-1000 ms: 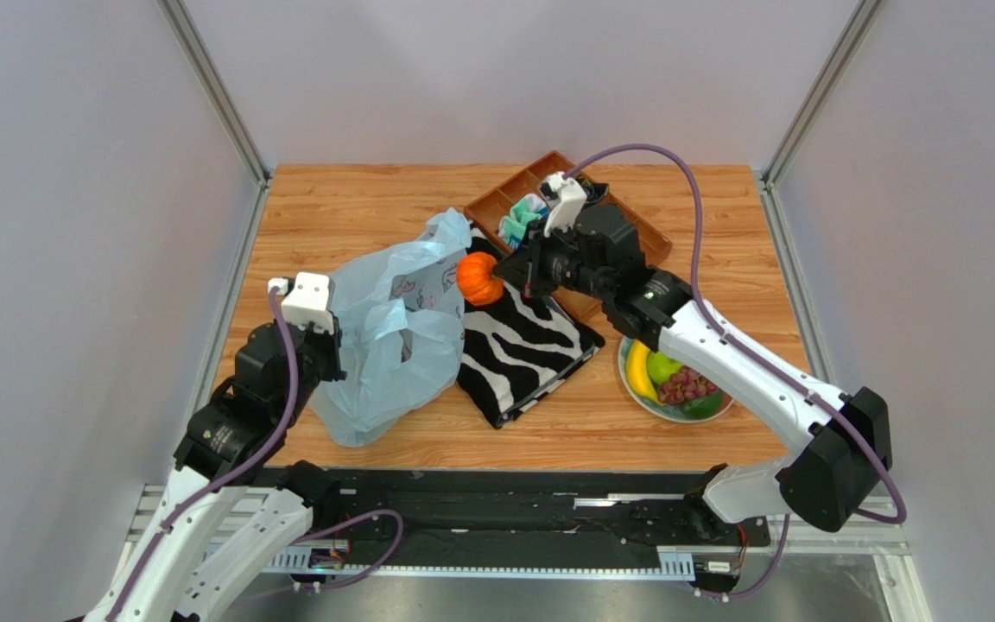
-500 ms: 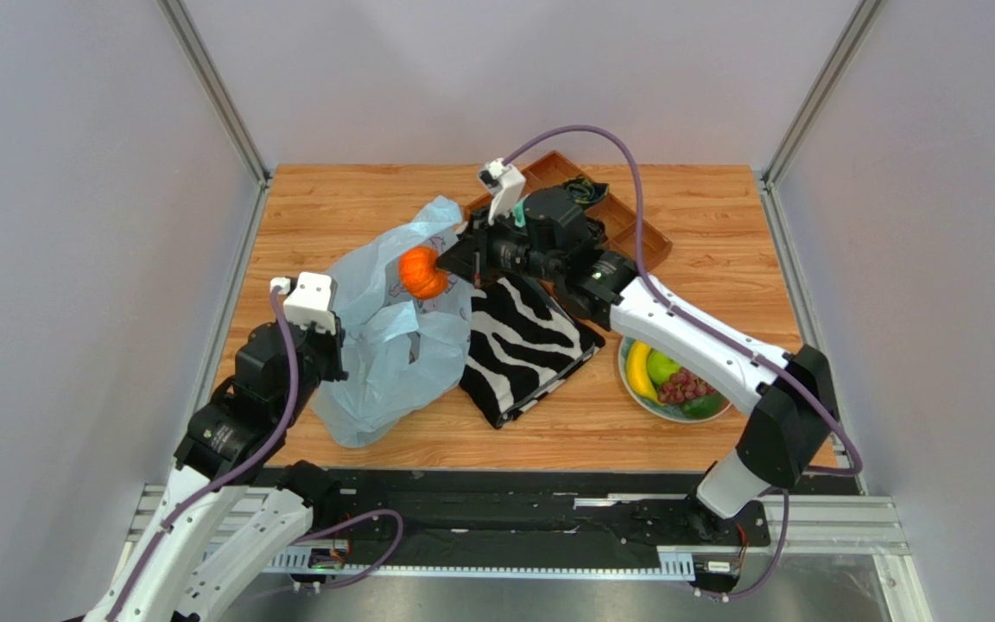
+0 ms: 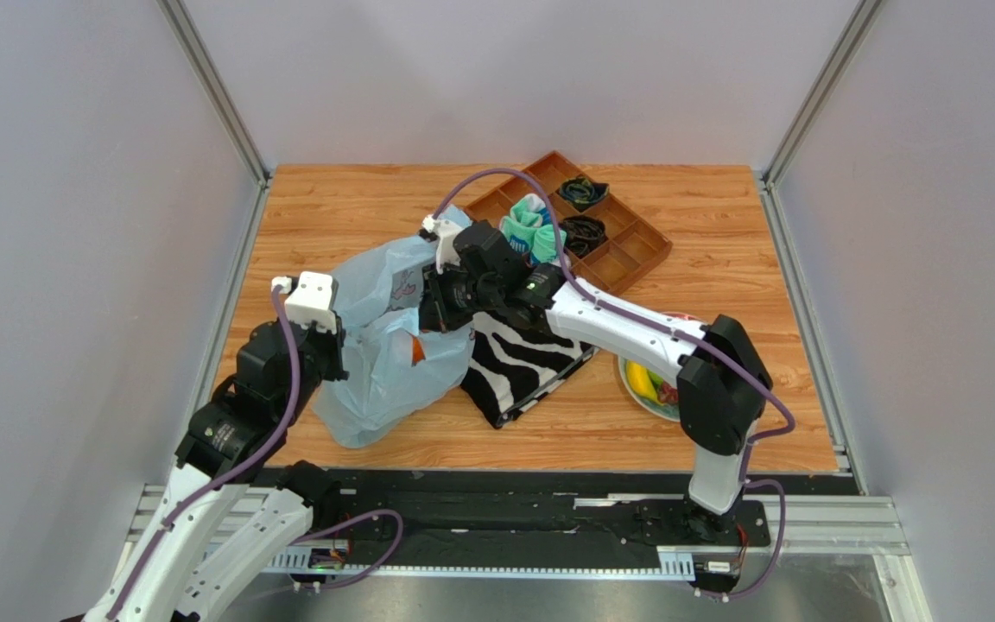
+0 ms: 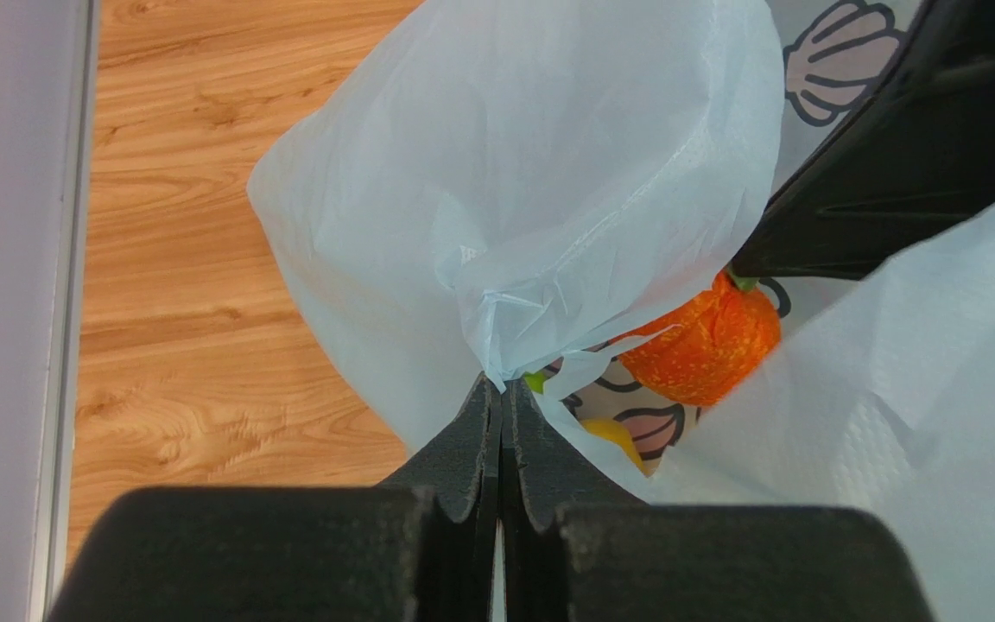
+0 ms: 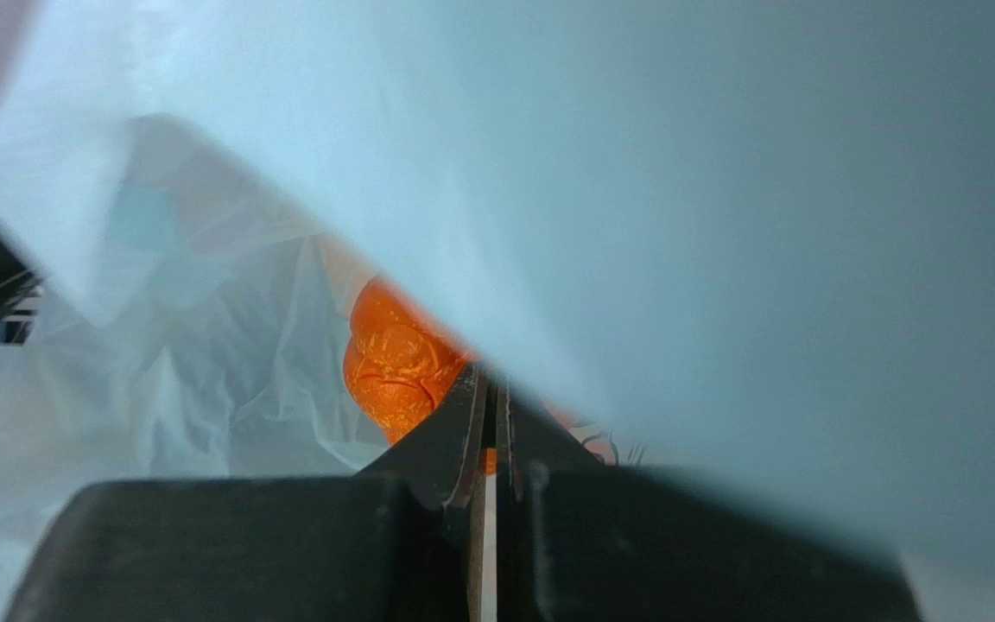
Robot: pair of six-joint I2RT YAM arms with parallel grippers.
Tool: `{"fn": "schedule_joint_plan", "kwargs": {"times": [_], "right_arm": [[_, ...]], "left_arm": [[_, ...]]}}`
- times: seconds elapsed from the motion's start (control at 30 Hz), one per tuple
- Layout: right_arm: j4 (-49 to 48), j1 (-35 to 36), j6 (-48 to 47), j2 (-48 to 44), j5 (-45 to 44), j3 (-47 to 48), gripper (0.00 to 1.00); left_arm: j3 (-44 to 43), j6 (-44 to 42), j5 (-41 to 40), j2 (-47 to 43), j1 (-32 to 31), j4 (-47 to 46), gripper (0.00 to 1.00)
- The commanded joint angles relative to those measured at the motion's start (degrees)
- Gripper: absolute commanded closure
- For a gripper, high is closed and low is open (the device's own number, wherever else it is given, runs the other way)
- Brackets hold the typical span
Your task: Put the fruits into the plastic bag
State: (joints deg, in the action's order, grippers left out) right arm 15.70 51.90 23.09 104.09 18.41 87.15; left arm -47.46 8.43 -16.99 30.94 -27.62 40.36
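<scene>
Reaching claw, overhead view: the right claw (image 3: 428, 324) is pushed through the mouth of the bag (image 3: 373, 382). Only a sliver of the orange fruit (image 3: 415, 349) shows, just past its tips.
Holding claw, overhead view: the left claw (image 3: 332, 340) meets the bag's left edge; its grip cannot be judged from up here.
Other fruit, overhead view: a banana (image 3: 642, 380) lies on a plate (image 3: 639, 404) well apart to the right, half hidden under the right arm.
Left wrist view: this claw is clamped on a gathered pinch of bag rim. The orange fruit (image 4: 704, 340) hangs beyond it to the right, inside the mouth, stem end up against the black right claw.
Right wrist view: the fingers are pressed together, with the fruit (image 5: 399, 363) dead ahead and touching their tips, apparently nipped by its stem. Bag walls are all around.
Coming move, judged: the fruit sits below the rim, so the right claw letting go should drop it inside.
</scene>
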Motion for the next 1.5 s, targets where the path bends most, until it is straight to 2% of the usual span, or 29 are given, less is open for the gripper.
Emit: {"fn": "schedule_joint_plan", "kwargs": {"times": [0.0,0.33,0.47,0.5,0.6,0.67,0.97,1.13,1.47], "right_arm": [[4.85,1.80,-2.70,4.87,-2.33,6.53,1.00],[6.70,3.21,-3.05,9.63,-2.42,10.49,0.98],[7.06,3.21,-3.32,9.81,-2.33,10.58,0.81],[6.97,3.21,-3.40,9.73,-2.24,10.49,0.74],[6.62,3.21,-3.58,9.20,-2.42,10.14,0.65],[6.45,3.21,-3.58,8.85,-2.59,9.97,0.62],[5.13,3.21,-3.84,6.74,-3.30,9.17,0.62],[4.07,2.77,-4.19,1.48,-2.77,7.42,0.63],[4.07,-2.59,-3.93,-10.57,-10.24,-1.37,0.61]], "left_arm": [[-0.79,-1.04,0.21,0.35,-0.07,-1.86,1.00],[-0.79,-1.13,0.21,0.79,-0.07,-1.86,1.00],[-0.79,-1.13,0.29,0.88,-0.07,-1.77,1.00],[-0.79,-1.13,0.29,0.88,-0.07,-1.69,1.00],[-0.79,-1.13,0.29,0.88,-0.07,-1.77,1.00],[-0.79,-1.04,0.29,0.88,-0.07,-1.69,1.00],[-0.79,-1.04,0.21,0.61,-0.07,-1.60,1.00],[-0.79,-1.04,-0.14,0.53,-0.07,-1.42,1.00],[-0.79,-0.95,-0.32,0.09,-0.07,-1.34,1.00]]}}
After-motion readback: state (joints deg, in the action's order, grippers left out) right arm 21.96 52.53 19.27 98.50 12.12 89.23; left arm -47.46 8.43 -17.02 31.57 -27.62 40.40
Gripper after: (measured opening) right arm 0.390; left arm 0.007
